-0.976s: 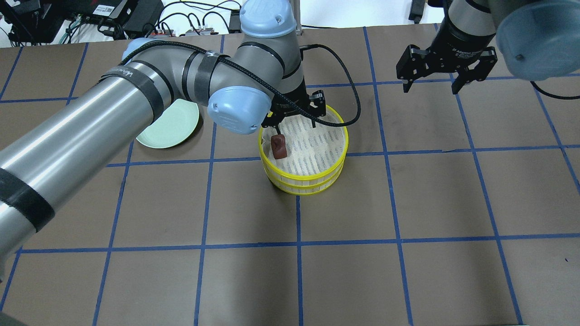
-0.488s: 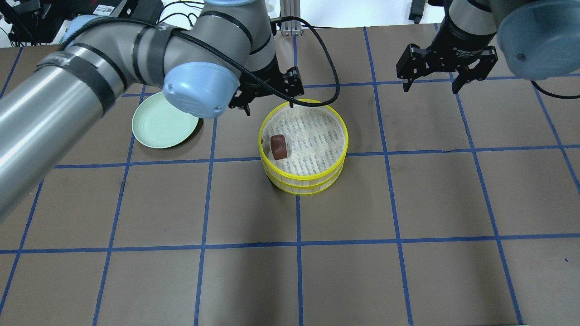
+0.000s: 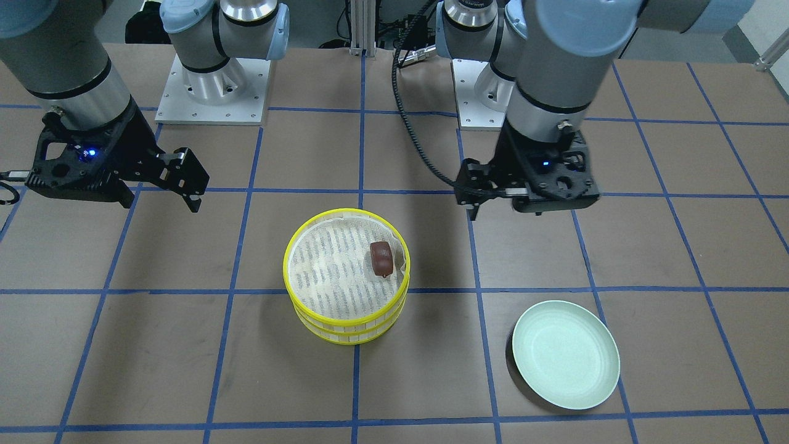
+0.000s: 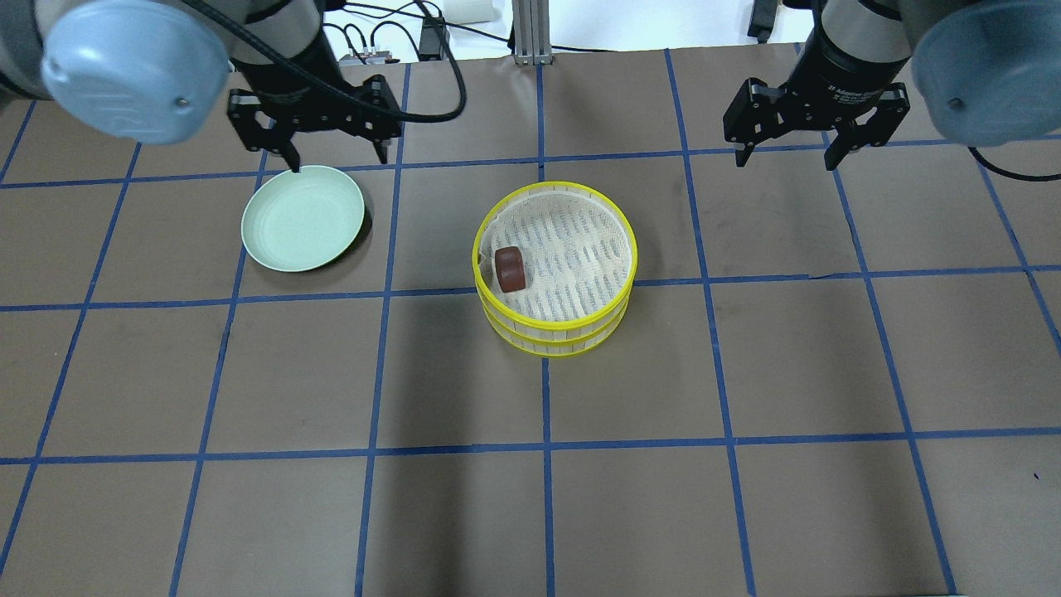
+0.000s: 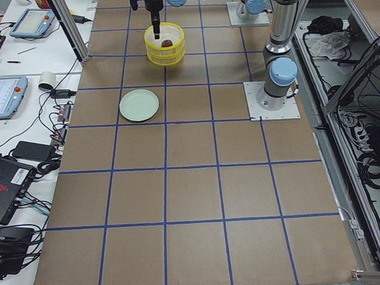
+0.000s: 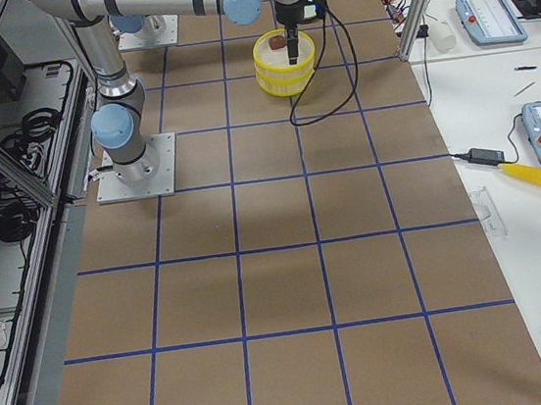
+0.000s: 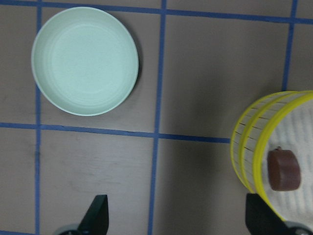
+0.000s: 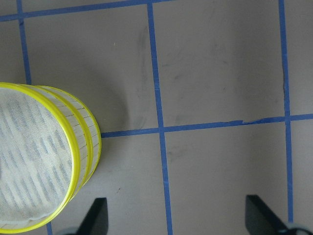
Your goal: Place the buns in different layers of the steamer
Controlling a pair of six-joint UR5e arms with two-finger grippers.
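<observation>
The two steamer layers [image 4: 615,286] are stacked mid-table, yellow rims aligned. The dark reddish-brown bun [image 4: 510,269] lies on the top layer's mesh near its left rim; it also shows in the front view [image 3: 381,258] and the left wrist view [image 7: 283,170]. The cream-white bun is hidden. My left gripper [image 4: 338,160] is open and empty above the far edge of the green plate [image 4: 302,217], left of the steamer. My right gripper [image 4: 786,159] is open and empty, hovering to the steamer's far right. The steamer rim shows at the left of the right wrist view [image 8: 93,147].
The pale green plate [image 3: 566,354] has nothing on it and also shows in the left wrist view [image 7: 84,61]. The brown table [image 4: 547,497] carries a blue tape grid. Cables and electronics [image 4: 390,33] lie beyond its far edge.
My left arm has pulled away from over the steamer, moving left to the plate's far edge. The brown bun has stayed in the top layer. The right arm has not moved.
</observation>
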